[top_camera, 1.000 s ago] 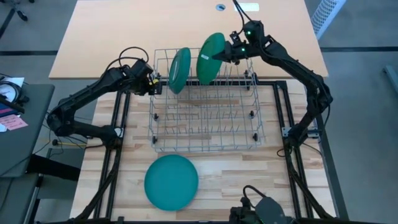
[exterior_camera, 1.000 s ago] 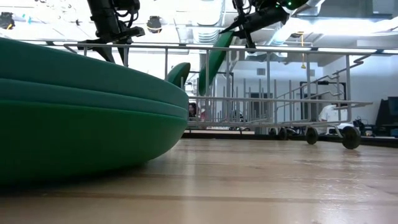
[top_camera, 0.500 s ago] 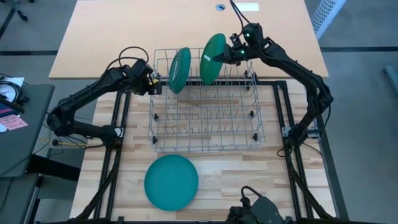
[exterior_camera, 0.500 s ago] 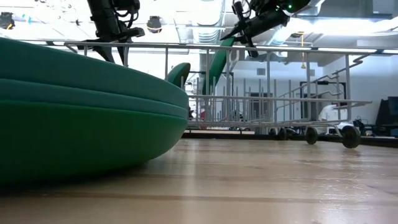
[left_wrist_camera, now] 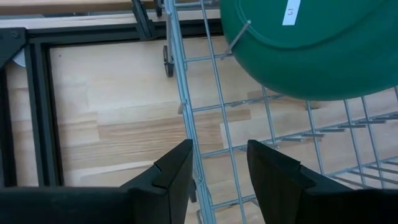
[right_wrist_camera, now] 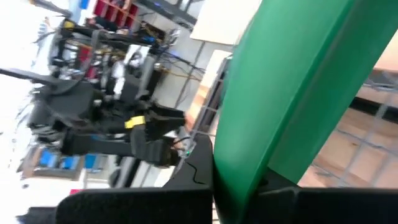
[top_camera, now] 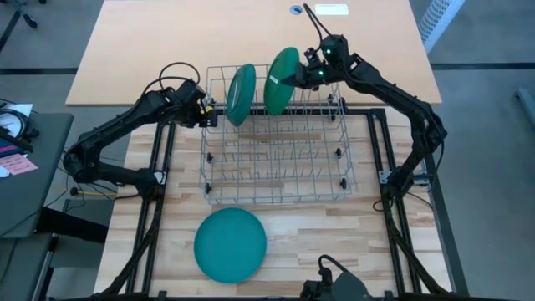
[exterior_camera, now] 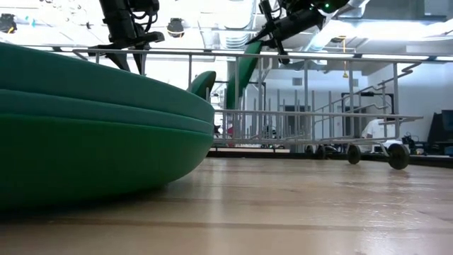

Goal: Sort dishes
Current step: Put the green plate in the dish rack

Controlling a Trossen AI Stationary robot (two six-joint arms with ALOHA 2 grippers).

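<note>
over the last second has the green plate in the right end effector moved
Yes. In the high view the green plate, held by the right end effector, swung slightly right and then back left along the wire rack's back rim.

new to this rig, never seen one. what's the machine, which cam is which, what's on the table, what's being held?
It is a robot with two dark jointed arms at a wooden table. One camera looks straight down, one sits at table height, and one rides on each wrist.

On the table stands a wire dish rack. A dark green round plastic plate already stands on edge in it, and a teal round plate lies flat on the wood in front; it is the big green shape filling the table-height picture.

The right gripper is shut on a second dark green plate, holding it upright over the rack's far side. The left gripper is open and empty, hovering above the rack's left rim.
</note>
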